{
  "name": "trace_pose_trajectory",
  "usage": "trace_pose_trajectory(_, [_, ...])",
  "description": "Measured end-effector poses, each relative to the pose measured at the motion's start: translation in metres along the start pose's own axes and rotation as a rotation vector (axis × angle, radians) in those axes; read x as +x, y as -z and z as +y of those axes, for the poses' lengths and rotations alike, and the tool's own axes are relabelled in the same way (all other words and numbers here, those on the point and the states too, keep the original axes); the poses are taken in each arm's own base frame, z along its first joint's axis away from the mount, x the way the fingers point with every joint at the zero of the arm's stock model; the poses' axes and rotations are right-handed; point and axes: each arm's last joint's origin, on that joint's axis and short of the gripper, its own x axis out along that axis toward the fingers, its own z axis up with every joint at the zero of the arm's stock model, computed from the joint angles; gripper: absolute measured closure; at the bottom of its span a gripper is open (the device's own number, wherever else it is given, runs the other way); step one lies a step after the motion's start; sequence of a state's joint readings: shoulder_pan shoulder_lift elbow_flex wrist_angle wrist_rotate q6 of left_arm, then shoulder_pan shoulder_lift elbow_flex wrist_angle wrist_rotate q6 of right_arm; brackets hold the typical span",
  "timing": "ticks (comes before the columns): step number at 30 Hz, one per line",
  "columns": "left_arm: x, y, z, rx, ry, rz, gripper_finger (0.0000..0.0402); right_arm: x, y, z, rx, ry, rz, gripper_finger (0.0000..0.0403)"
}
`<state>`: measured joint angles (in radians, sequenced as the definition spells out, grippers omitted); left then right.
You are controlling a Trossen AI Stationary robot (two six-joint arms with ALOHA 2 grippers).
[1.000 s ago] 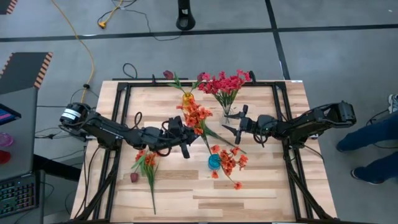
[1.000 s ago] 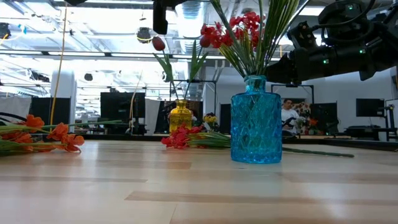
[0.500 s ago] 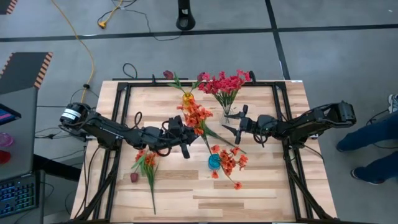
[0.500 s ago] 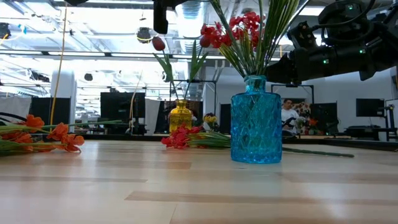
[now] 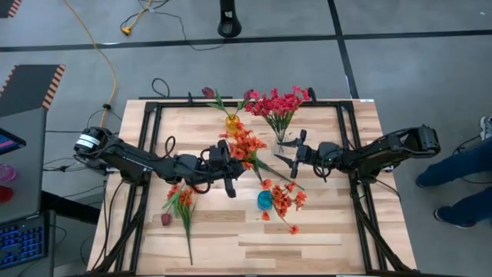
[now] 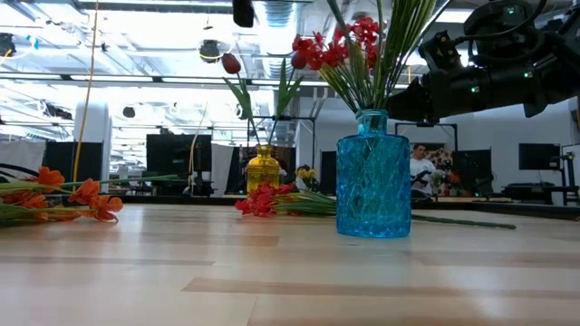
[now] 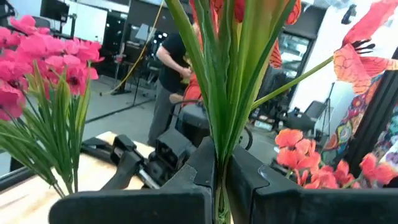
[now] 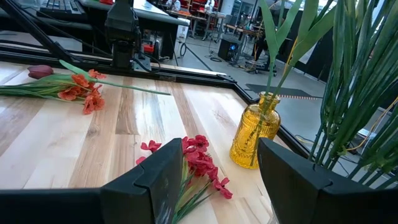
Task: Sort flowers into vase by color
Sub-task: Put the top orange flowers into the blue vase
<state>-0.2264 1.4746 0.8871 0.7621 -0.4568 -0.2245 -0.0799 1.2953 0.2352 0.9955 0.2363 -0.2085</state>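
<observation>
While the left claw [image 5: 228, 163] clamps an orange-red clustered spray [image 5: 244, 143] by its green stems mid-table, blooms toward the far edge, stems running near-right, the right claw [image 5: 289, 156] waits spread apart. Clear glass vase [image 5: 283, 138]: crimson-pink blooms [image 5: 275, 101]. Yellow glass vase [image 6: 263, 169]: maroon tulip buds [image 6: 232, 63]. Blue textured glass vase [image 6: 373, 176]: orange-red sprays [image 5: 283, 199].
</observation>
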Motion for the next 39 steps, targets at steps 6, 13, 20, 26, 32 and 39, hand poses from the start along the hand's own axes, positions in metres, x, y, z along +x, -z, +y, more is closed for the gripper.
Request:
trace_pose_trajectory(6, [0.001, 0.003, 0.0, 0.015, -0.009, 0.037, 0.04, 0.0, 0.0, 0.0, 0.0, 0.0, 0.0, 0.0168])
trace_pose_trajectory(13, [-0.001, 0.005, -0.004, 0.022, 0.003, 0.061, 0.0401, 0.0, 0.0, 0.0, 0.0, 0.0, 0.0, 0.0168])
trace_pose_trajectory(20, [0.01, 0.036, -0.007, 0.033, 0.019, 0.066, 0.0401, 0.0, 0.0, 0.0, 0.0, 0.0, 0.0, 0.0168])
trace_pose_trajectory(26, [0.013, 0.044, -0.006, 0.034, 0.008, 0.072, 0.0401, 0.0, 0.0, 0.0, 0.0, 0.0, 0.0, 0.0168])
trace_pose_trajectory(32, [0.012, 0.049, -0.007, 0.085, 0.025, 0.12, 0.0401, 0.0, 0.0, 0.0, 0.0, 0.0, 0.001, 0.0168])
trace_pose_trajectory(39, [0.01, 0.059, -0.005, 0.132, 0.038, 0.223, 0.0378, 0.0, 0.0, 0.0, 0.0, 0.0, 0.0, 0.0168])
